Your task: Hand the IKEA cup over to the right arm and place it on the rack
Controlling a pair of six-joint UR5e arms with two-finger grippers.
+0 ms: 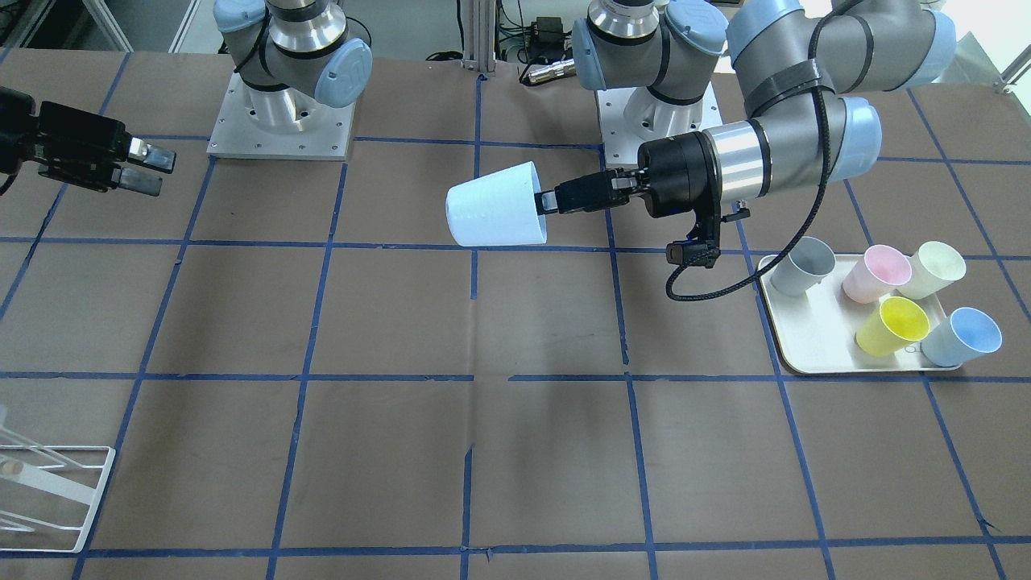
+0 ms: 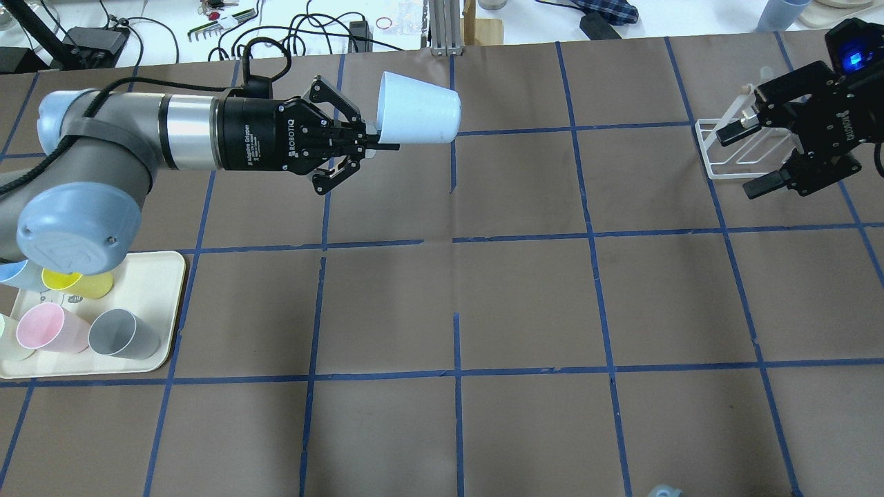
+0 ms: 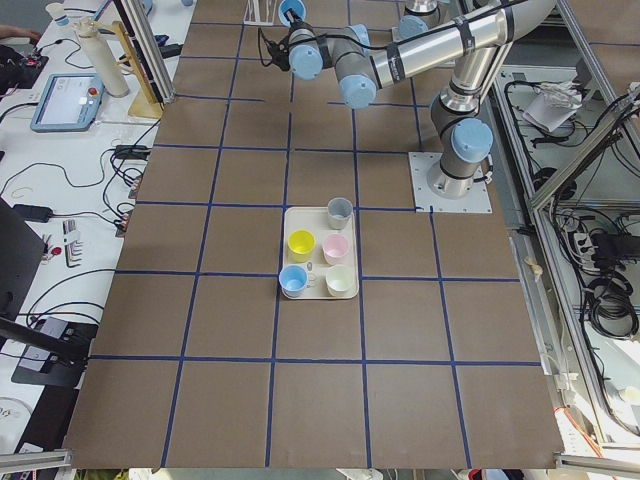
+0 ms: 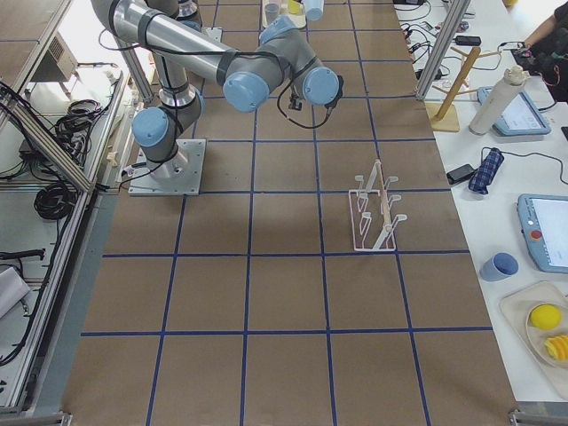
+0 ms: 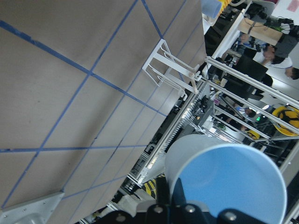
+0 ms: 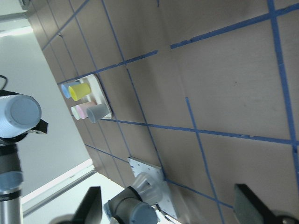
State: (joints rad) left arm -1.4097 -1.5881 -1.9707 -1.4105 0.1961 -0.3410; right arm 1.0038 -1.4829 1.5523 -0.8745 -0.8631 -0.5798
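The left gripper [image 2: 369, 141] pinches the rim of the IKEA cup [image 2: 418, 117], held sideways in the air above mid-table. The right gripper [image 2: 740, 160], fingers spread wide and empty, partly hides the rack [image 4: 376, 209] in the overhead view.

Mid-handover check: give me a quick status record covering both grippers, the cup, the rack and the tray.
left gripper: shut on IKEA cup at its rim
IKEA cup: airborne over the table, on its side, base toward right gripper
right gripper: open, empty, high above the table
rack: no cup on it
tray: grey cup, pink cup, cream cup, yellow cup, blue cup
handover: not yet done
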